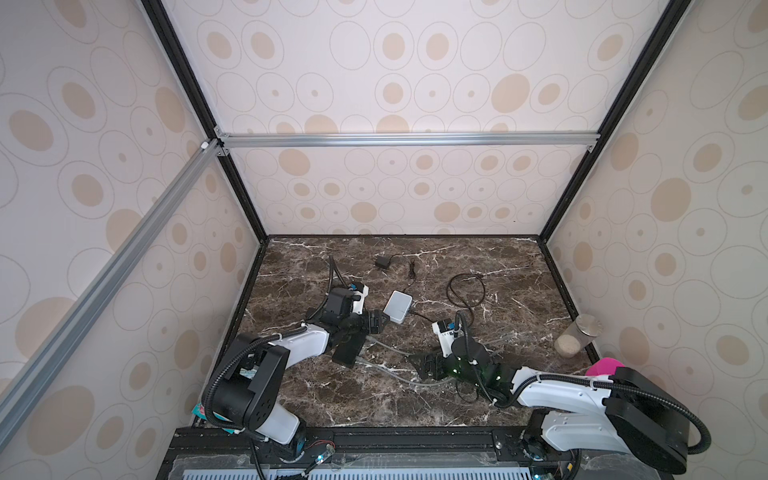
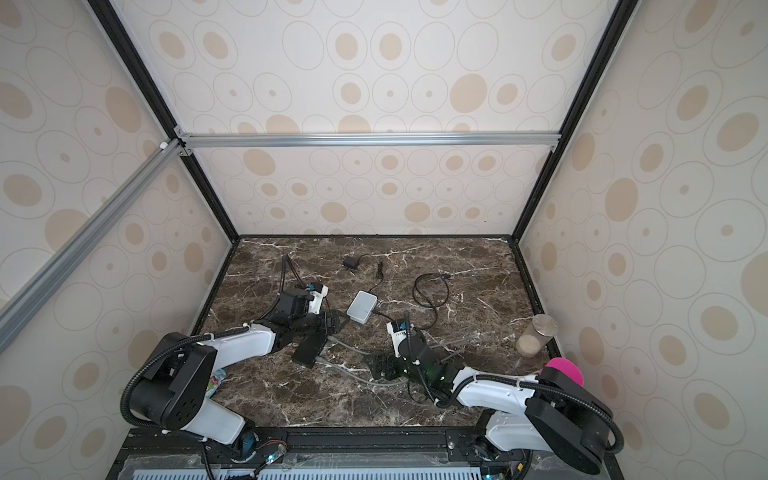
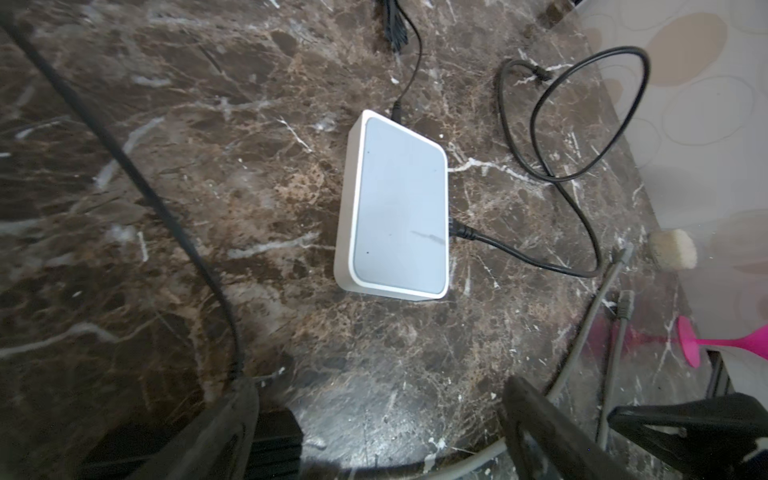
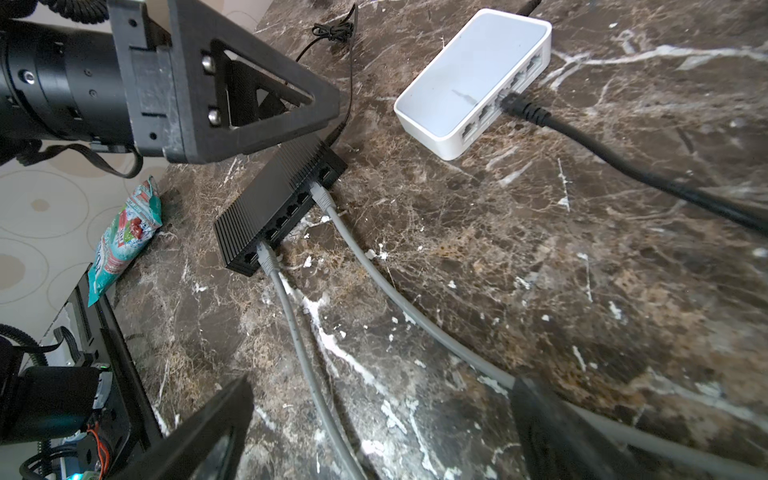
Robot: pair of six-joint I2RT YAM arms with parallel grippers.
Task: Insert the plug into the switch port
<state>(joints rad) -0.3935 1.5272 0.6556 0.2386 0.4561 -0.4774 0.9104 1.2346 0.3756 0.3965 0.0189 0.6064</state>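
Observation:
A white switch (image 1: pixel 398 306) (image 2: pixel 362 306) (image 3: pixel 401 208) (image 4: pixel 469 75) lies mid-table. A black plug (image 3: pixel 459 230) (image 4: pixel 523 109) on a black cable (image 1: pixel 465 286) sits in one of its side ports. Closer to the front lies a black switch (image 1: pixel 348 350) (image 4: pixel 282 203) with two grey plugs (image 4: pixel 322 197) in its ports. My left gripper (image 1: pixel 380 322) (image 3: pixel 382 415) (image 4: pixel 249 95) is open and empty, just short of the white switch. My right gripper (image 1: pixel 419 365) (image 4: pixel 382 415) is open over the grey cables (image 4: pixel 307 374), holding nothing.
A black power adapter (image 1: pixel 382 262) lies at the back, its thin lead running to the white switch. A jar (image 1: pixel 579 334) and a pink object (image 1: pixel 604 368) stand at the right edge. A snack packet (image 4: pixel 124 237) lies at the left edge. Loose grey cable ends (image 3: pixel 623 253) rest near the jar.

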